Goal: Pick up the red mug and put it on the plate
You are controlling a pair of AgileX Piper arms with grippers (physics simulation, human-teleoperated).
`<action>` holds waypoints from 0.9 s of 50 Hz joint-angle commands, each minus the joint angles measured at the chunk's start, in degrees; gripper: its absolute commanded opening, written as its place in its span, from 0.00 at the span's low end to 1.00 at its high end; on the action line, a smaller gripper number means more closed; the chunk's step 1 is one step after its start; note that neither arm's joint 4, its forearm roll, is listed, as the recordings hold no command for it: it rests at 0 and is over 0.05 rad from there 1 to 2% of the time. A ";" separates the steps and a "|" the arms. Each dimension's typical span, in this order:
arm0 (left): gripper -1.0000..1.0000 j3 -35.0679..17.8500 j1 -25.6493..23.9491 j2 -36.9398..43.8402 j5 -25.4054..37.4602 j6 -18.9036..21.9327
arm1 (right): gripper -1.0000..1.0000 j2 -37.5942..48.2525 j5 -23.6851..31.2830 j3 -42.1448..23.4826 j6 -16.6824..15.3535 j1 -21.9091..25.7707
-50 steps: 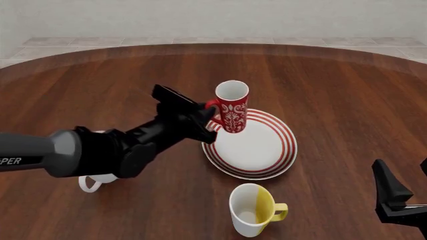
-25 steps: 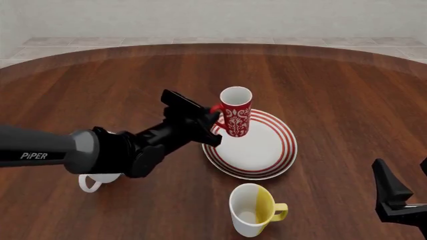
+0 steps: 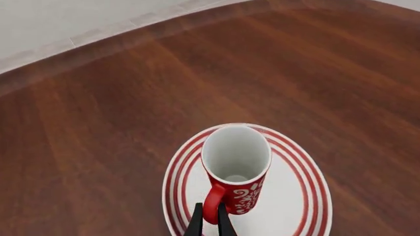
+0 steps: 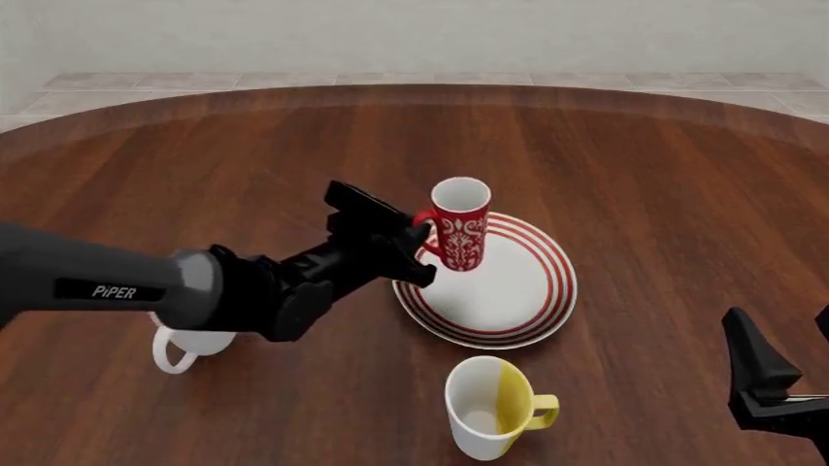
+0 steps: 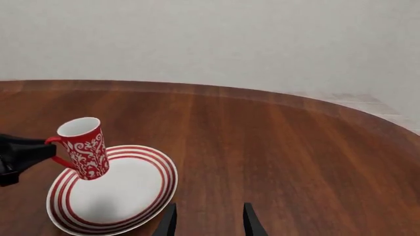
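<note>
A dark, reddish-brown wooden tabletop (image 4: 647, 184) with lengthwise grain and a rounded far edge fills most of the front view; beyond it lie pale beige floor tiles (image 4: 388, 80) and a plain off-white wall (image 5: 262, 39).

The small, tall red mug with a white ornamental pattern (image 4: 457, 224) is upright, slightly tilted, over the far-left part of the round white plate with concentric red rings (image 4: 538, 291). Whether its base touches the plate cannot be told (the right wrist view shows it low over the plate's inner white area). The left gripper (image 4: 417, 245), black, is clamped on the mug's red handle, its thin fingertips (image 3: 195, 227) pressed to either side of the loop.

The right gripper (image 5: 207, 219) sits low at the near right of the tabletop, well apart from the plate, its jaws spread with nothing between them.

A white-and-yellow ceramic mug (image 4: 488, 406) stands just nearer than the plate. A plain white mug (image 4: 182, 348) is partly hidden behind the left arm.
</note>
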 commanded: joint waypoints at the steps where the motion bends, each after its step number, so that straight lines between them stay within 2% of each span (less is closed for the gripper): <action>1: 0.00 -1.07 -0.08 1.31 -0.20 0.27 | 1.00 -0.11 0.11 0.00 0.09 -0.05; 45: 0.00 -3.46 -1.29 5.70 -1.09 -0.10 | 1.00 -0.52 0.40 0.01 0.63 -0.34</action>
